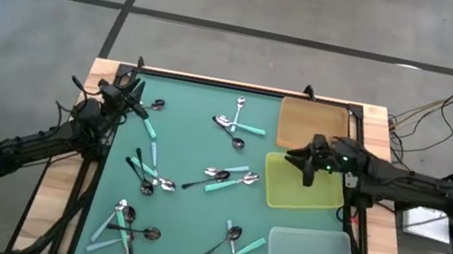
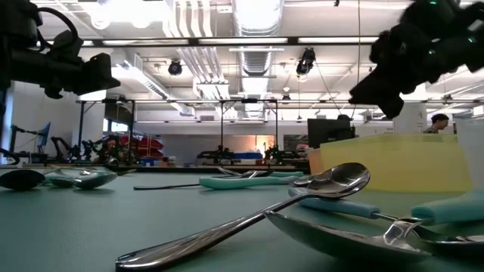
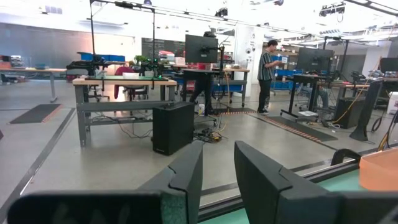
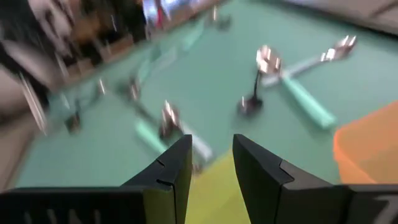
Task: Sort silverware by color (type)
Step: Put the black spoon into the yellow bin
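Over the yellow tray (image 1: 304, 192), at about three o'clock on the mat, the right gripper (image 1: 299, 159) hung with a narrow gap between its fingers and nothing held. Toward ten o'clock, the left gripper (image 1: 126, 95) idled, equally narrow and empty. Spoons (image 1: 222, 179) lay scattered in crossed clusters across the mat. Overlapping handles risked a pinch lifting two kinds together, or a smooth spoon slipping free.
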Action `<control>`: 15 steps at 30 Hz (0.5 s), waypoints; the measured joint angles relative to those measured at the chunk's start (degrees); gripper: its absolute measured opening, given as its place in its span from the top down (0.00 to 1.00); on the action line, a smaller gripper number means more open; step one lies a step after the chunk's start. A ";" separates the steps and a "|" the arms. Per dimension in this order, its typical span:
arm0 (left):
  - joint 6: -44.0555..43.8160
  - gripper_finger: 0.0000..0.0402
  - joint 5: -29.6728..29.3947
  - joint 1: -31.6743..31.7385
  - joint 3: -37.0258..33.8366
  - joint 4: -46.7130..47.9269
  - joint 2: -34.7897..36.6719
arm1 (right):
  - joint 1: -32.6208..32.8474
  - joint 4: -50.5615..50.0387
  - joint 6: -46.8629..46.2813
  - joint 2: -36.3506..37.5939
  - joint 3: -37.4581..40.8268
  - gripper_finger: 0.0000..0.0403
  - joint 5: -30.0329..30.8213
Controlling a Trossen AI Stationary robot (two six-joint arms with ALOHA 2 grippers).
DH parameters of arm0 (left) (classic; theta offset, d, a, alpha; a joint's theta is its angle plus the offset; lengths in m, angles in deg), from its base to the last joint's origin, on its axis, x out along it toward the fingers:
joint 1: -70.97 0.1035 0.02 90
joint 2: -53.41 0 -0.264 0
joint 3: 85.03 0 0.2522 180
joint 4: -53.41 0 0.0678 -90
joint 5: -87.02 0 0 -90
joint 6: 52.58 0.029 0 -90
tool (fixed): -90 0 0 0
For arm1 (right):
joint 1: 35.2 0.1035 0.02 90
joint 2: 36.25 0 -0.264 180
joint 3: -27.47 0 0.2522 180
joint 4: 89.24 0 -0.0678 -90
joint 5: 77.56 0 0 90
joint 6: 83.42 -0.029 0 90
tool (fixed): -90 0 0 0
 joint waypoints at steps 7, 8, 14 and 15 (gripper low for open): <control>-0.01 0.81 -0.01 0.02 -0.01 0.00 -0.01 | 6.61 -10.83 9.50 -11.63 -12.10 0.73 -4.14; 0.01 0.81 0.00 0.00 0.00 0.00 -0.01 | 7.77 -11.00 11.11 -13.21 -13.40 0.73 -5.66; -0.01 0.81 -0.01 0.00 0.00 0.00 -0.02 | 16.31 -11.60 20.65 -22.46 -19.46 0.73 -11.59; -0.01 0.81 -0.01 0.00 0.00 0.01 -0.01 | 17.88 -11.92 22.09 -24.12 -20.27 0.73 -11.64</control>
